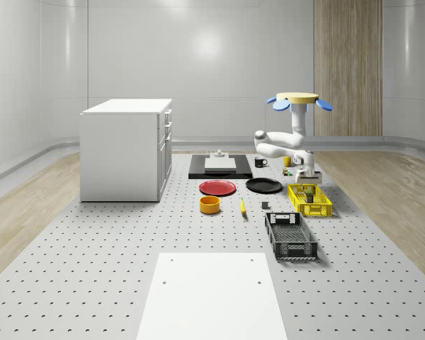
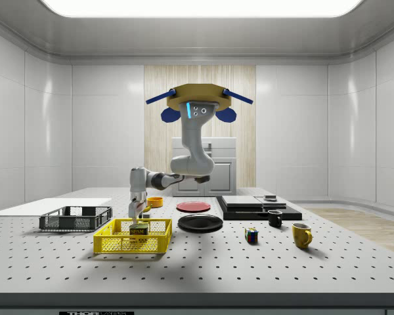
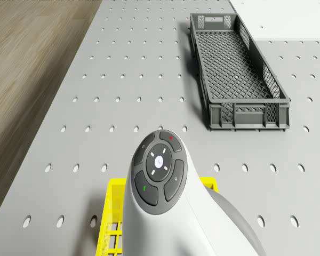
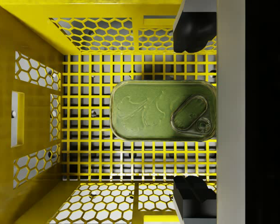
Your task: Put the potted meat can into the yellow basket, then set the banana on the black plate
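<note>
The drone (image 2: 198, 100) hovers in the air beside the yellow basket (image 2: 132, 237), with its arm (image 2: 184, 164) bent down and over so that the jaws (image 2: 138, 211) hang just above the basket's open top. In the wrist view the jaws stand wide, one dark fingertip (image 4: 192, 29) on each side of the can and clear of it, holding nothing.

The potted meat can (image 4: 162, 116) lies on the basket's grid floor, its pull-tab lid facing up; in the side view it stands inside the basket (image 1: 309, 200) below the jaws, its label showing through the yellow mesh. The basket sits on the perforated counter (image 1: 113, 255), and a dark grey crate (image 1: 290, 235) lies near it on the side towards the whole-scene view's bottom.

The banana (image 1: 243, 206) lies on the counter, well apart from the basket, between an orange bowl (image 1: 210, 205) and a small dark object (image 1: 265, 205). The black plate (image 1: 263, 185) lies bare just behind the banana, next to a red plate (image 1: 217, 188).

Farther back a black tray (image 1: 220, 167) carries a pale flat slab, and a black mug (image 1: 260, 162) stands just beside it. In the side view a colour-cube puzzle (image 2: 251, 235) and a yellow mug (image 2: 301, 235) sit on the counter towards that view's right. A white cabinet (image 1: 126, 149) stands at the whole-scene view's left, and a white panel (image 1: 212, 294) lies flat on the near part of the counter.
</note>
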